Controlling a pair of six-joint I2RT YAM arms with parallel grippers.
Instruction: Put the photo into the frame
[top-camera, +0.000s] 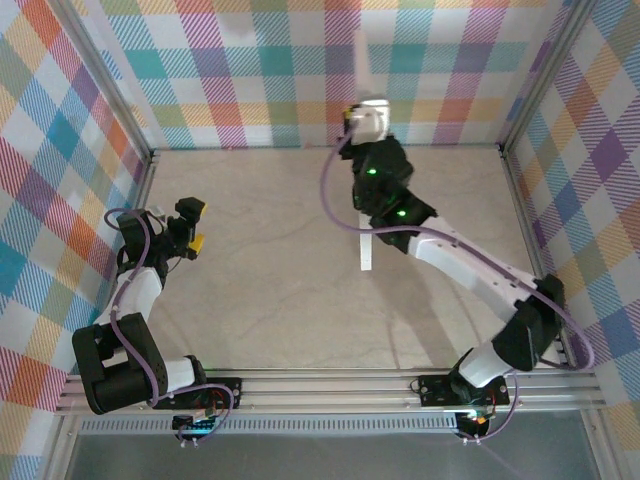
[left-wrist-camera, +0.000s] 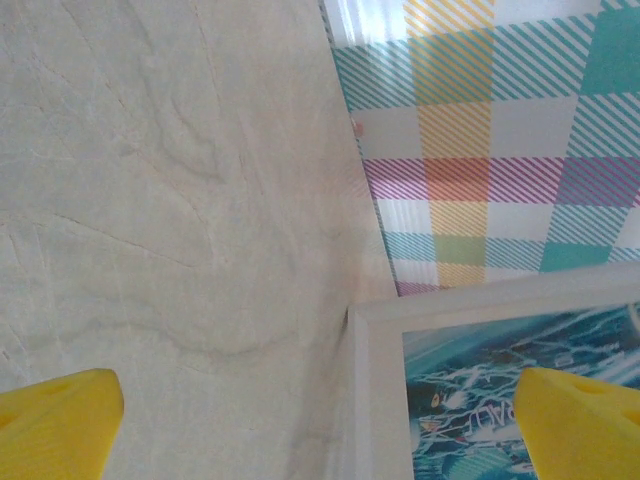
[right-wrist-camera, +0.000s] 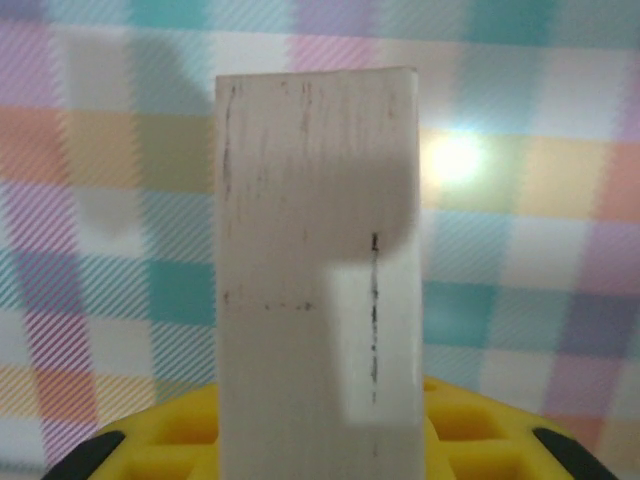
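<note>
With my right gripper (right-wrist-camera: 320, 440) clamped on the frame (left-wrist-camera: 365, 400), I held it upright mid-picture so the photo (left-wrist-camera: 470, 390) faced my wide-open left gripper (left-wrist-camera: 318, 395).

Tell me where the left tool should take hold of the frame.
Likely the white border of the frame near its free corner, approached from the left arm's side, one finger on each face. The right tool pinches another edge and holds it upright, so the thin rim suits the open left tool better than the flat photo.

White-bordered frame (left-wrist-camera: 378, 400), upright and edge-on from above, holds the blue-teal swirled photo (left-wrist-camera: 470, 400).
</note>
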